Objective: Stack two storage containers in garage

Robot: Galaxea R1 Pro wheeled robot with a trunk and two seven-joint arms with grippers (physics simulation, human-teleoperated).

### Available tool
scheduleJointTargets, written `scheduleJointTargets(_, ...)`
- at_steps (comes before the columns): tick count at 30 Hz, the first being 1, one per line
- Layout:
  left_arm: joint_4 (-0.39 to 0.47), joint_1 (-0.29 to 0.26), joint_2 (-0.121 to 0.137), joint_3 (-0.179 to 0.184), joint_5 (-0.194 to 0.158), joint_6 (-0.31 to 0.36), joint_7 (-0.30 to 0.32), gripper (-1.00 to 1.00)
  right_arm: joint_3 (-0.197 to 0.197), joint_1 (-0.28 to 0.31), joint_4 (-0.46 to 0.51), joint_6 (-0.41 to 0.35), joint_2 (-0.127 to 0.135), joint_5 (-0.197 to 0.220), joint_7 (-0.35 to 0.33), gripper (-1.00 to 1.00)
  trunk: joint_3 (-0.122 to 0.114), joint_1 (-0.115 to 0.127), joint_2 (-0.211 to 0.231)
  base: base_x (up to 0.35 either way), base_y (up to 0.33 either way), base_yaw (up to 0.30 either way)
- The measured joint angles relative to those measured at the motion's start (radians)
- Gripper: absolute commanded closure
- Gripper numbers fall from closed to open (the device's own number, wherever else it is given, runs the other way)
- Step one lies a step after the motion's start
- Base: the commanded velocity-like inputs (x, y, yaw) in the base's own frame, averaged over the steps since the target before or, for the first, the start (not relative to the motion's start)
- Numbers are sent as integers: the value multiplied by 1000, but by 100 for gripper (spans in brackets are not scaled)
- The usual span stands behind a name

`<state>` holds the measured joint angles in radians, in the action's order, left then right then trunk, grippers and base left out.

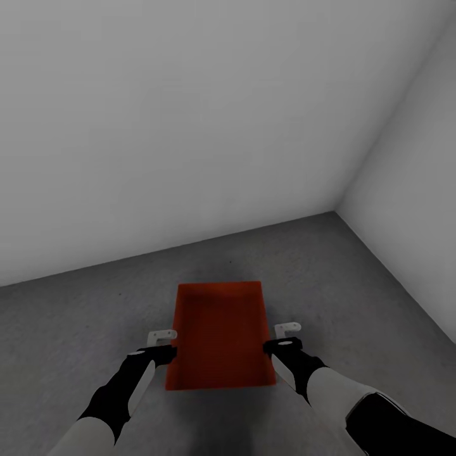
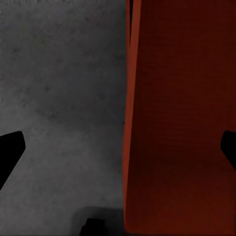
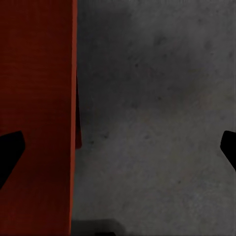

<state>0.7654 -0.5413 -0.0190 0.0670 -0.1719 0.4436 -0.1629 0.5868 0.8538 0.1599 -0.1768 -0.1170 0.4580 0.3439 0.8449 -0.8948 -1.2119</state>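
One orange-red storage container [image 1: 218, 335] shows open-top against the dark grey garage floor [image 1: 76, 329], long side running away from me. My left gripper [image 1: 163, 345] is open and straddles its left wall, one finger over the floor [image 2: 59, 73] and one over the bin's inside [image 2: 177, 123]. Open as well, my right gripper [image 1: 284, 337] straddles the right wall, with the bin's inside [image 3: 34, 98] on one side and bare concrete [image 3: 157, 98] on the other. Nothing is pinched by either one. I cannot tell whether the bin touches the floor.
A plain grey-white wall [image 1: 190, 126] stands close behind the bin. It meets a second wall [image 1: 418, 190] in a corner at the right. Mottled concrete spreads to both sides of the bin.
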Motion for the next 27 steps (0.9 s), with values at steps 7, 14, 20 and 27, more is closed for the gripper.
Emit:
scheduleJointTargets(7,0,0,0,0,0,0,0,-100,-1,0,0,0,0,0,0,-100,-22,27,49,0,0,0)
scheduleJointTargets(14,0,0,0,0,0,0,0,-100,-1,-1,-1,0,0,0,0,-100,-44,54,98,0,0,0)
scheduleJointTargets(20,0,0,0,0,0,0,0,-100,-1,0,-1,0,0,0,0,-100,-63,77,140,0,0,0)
scheduleJointTargets(27,1,0,0,0,0,-1,0,-100,0,-1,-1,0,-1,0,0,-100,-85,104,189,0,0,0)
